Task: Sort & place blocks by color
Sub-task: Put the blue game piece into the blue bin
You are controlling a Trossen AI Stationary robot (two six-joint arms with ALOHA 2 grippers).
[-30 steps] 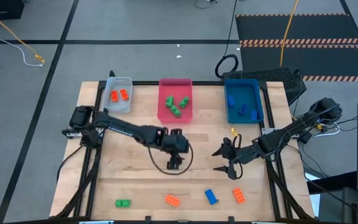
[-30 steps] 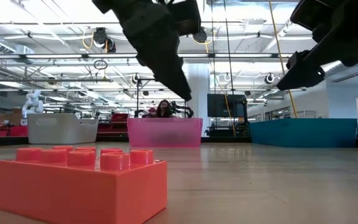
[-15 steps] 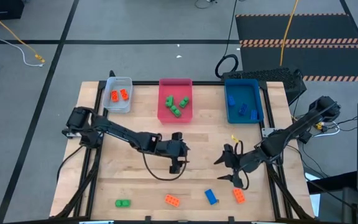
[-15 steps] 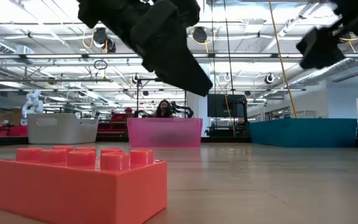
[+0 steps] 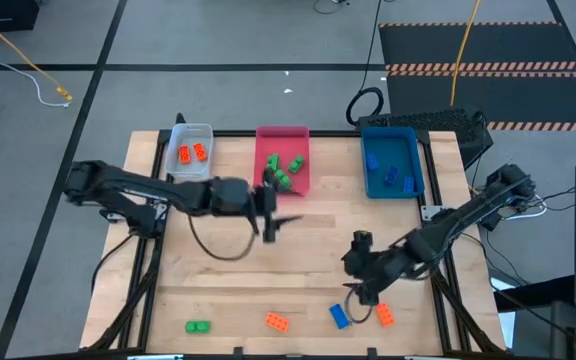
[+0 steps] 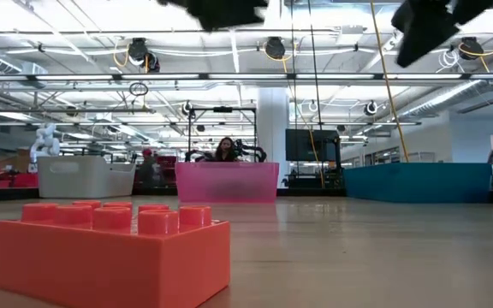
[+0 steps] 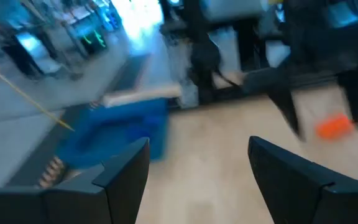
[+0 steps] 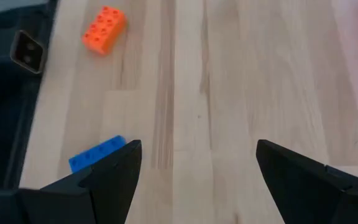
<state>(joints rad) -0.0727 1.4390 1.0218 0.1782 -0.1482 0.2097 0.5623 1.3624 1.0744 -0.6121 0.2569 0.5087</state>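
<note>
**Desk:** What goes under the overhead shot?

**Photographer:** Two dark arms work a wooden table [image 5: 318, 225] midway through a colour sort. At twelve o'clock along the far edge stand three trays: a grey tray [image 5: 191, 165] at eleven holding two orange bricks [image 5: 191, 152], a pink tray [image 5: 283, 187] holding green bricks [image 5: 284, 169], and a blue tray [image 5: 392, 185] at one holding blue bricks [image 5: 397, 178].

**Desk:** What's left?

**Photographer:** Four loose pieces along the near edge, around six o'clock: a green brick [image 5: 197, 327] at seven, an orange brick [image 5: 277, 321], a blue brick [image 5: 338, 316] and another orange brick [image 5: 385, 315] at five.

**Desk:** And the arms?

**Photographer:** The right gripper [image 5: 361, 288] hangs well above the table at five o'clock, fingers spread wide with nothing between them. Its wrist camera looks at a slant over mostly bare wood, with the blue brick and an orange one off to the left, so I can't judge whether it is lining up a pick.

**Desk:** The left?

**Photographer:** The left gripper [image 5: 268, 213] sits at the near edge of the pink tray, about the table's centre. Its fingers [image 7: 124, 171] stand apart and hold nothing, and they have just risen from over the table's middle.

**Desk:** Risk?

**Photographer:** The blue and orange bricks lie close together; a wide grab could nudge the neighbour.
</note>
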